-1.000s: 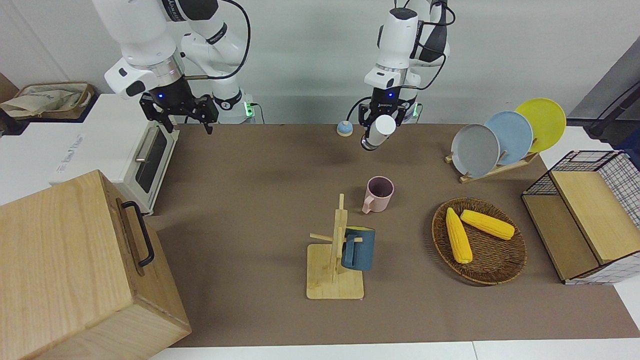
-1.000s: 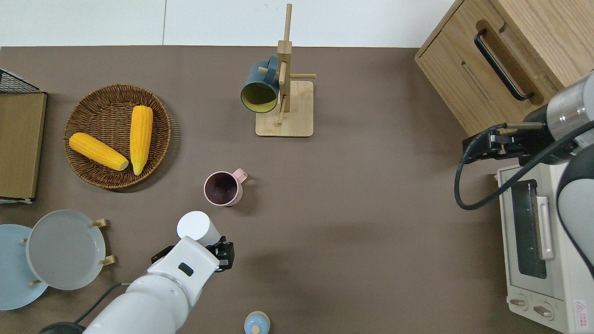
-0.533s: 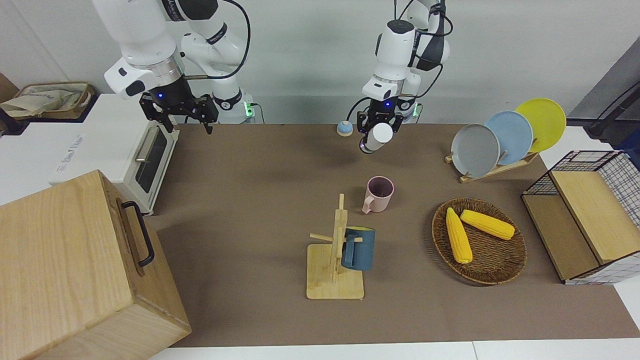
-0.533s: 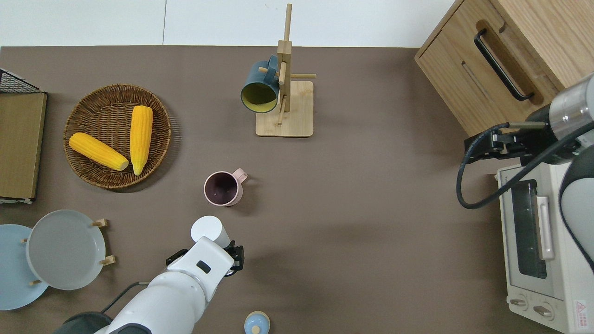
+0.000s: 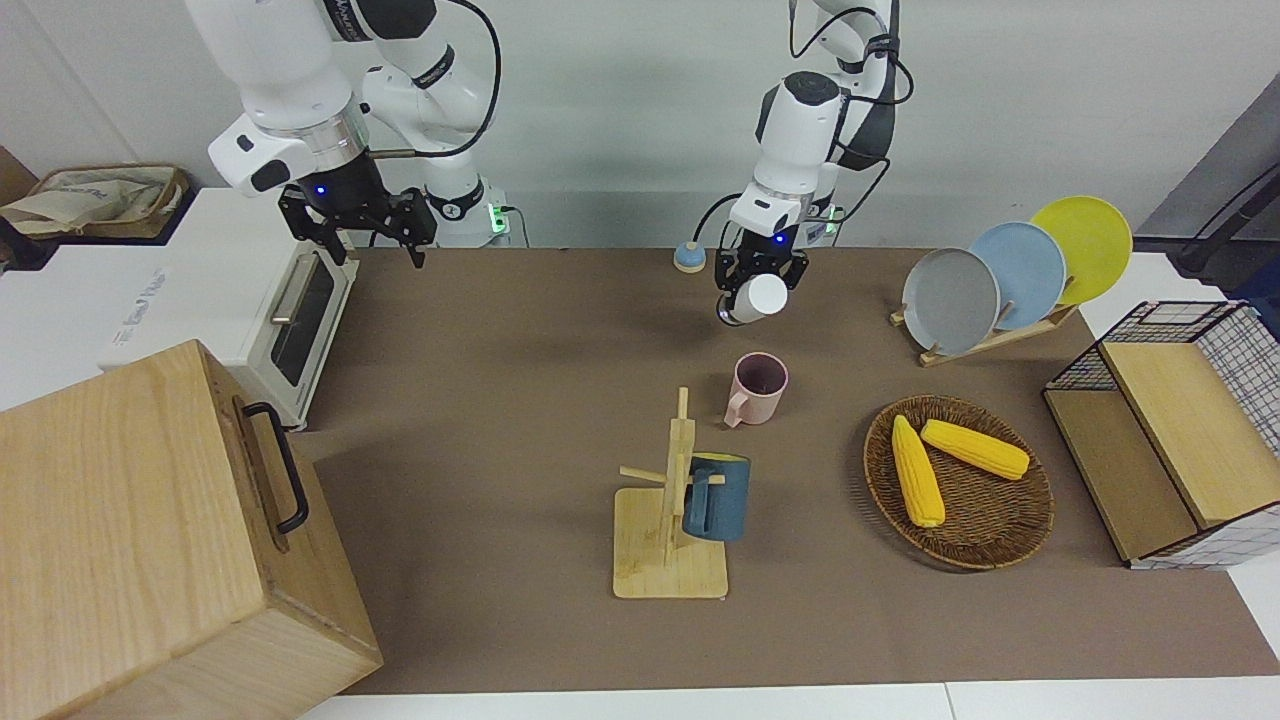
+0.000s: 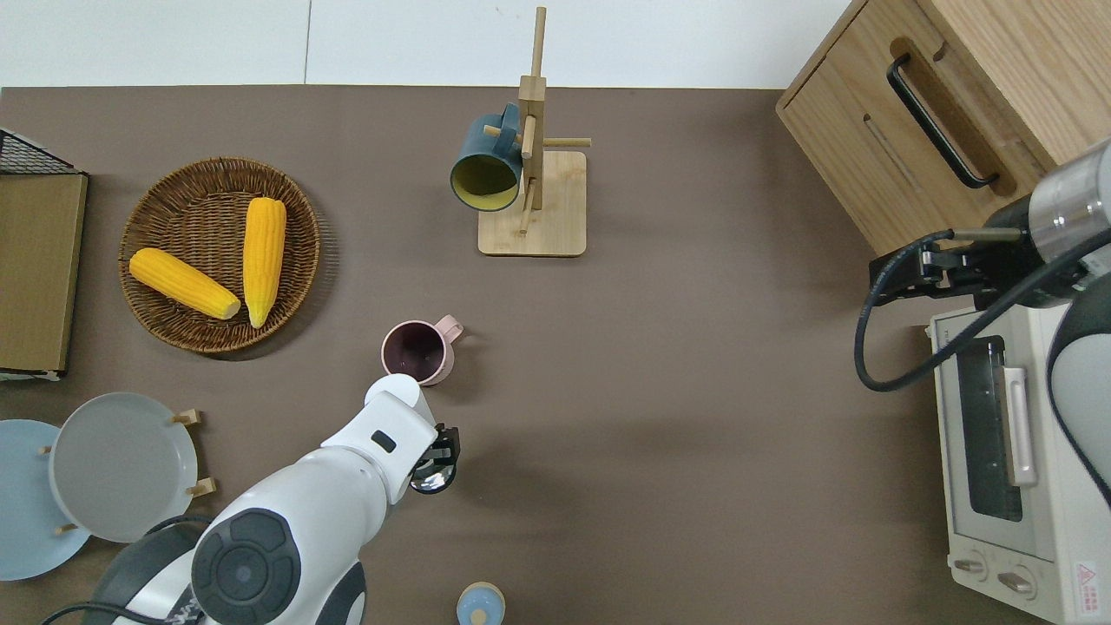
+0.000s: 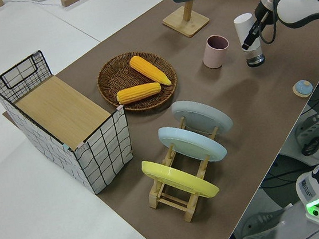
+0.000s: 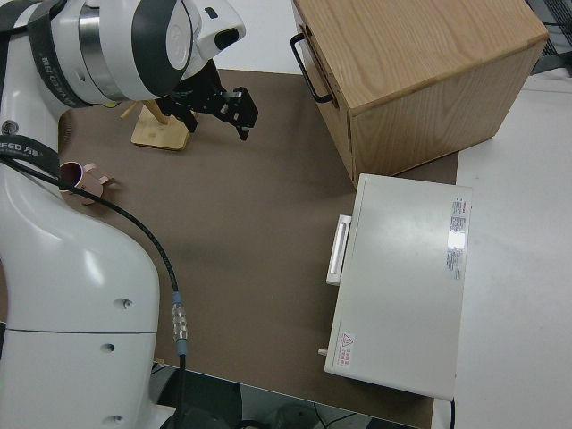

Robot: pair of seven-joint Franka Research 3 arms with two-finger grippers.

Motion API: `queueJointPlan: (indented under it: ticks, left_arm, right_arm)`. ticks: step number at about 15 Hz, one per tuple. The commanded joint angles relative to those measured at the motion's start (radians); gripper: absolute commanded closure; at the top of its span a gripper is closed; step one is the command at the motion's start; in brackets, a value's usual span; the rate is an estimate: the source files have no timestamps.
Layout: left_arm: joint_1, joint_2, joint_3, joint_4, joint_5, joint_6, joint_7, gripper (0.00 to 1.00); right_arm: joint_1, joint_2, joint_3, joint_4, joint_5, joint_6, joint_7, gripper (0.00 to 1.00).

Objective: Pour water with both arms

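Jaws first: your left gripper (image 5: pixel 757 272) is clamped on a white bottle (image 5: pixel 752 297), and it grabs it around the middle so the top end stands up, clear of the fingers. That makes sense for pouring, since nothing blocks the stream. In the left side view the bottle looks close to upright, maybe leaning a touch toward the pink mug (image 6: pixel 418 351), so I'd say the tilt hasn't really started.

Overhead, the white top of the bottle sits right at the mug's rim on the side nearer the robots, basically lined up for the pour. The mug stands upright on the brown table mat (image 5: pixel 520 400) about mid-table, handle pointing toward the right arm's end, so the handle is out of the bottle's way.

Your right gripper (image 5: pixel 362 240) has its fingers spread wide and empty, hanging by the white toaster oven (image 6: pixel 1011 469) at the right arm's end. For a "both arms" job I'd guess it needs to come over and steady the mug, but it's well apart from it right now.

Small blue cap (image 6: pixel 479 603) sits near the mat's edge closest to the robots, likely the bottle's lid set aside. The teal mug (image 6: pixel 486 165) on the wooden mug tree (image 6: pixel 534 200) and the corn basket (image 6: pixel 217 252) are far enough off that they shouldn't matter.

Main risk I see: pouring before anything holds the mug.
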Motion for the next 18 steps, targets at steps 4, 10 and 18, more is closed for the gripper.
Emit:
queueJointPlan:
  ticks: [4,10,18]
  left_arm:
    - [0.025,0.121,0.022,0.164,0.003,-0.147,0.014,0.94]
    - [0.033,0.192,0.033,0.251,0.024,-0.273,0.015,0.94]
    - [0.037,0.204,0.035,0.273,0.024,-0.322,0.012,0.94]
  right_arm:
    - [-0.024,-0.024,0.011,-0.031,0.014,0.011,-0.023,0.007]
    - [-0.022,-0.024,0.011,-0.028,0.014,0.011,-0.023,0.007]
    - [-0.024,-0.024,0.011,-0.031,0.014,0.011,-0.023,0.007]
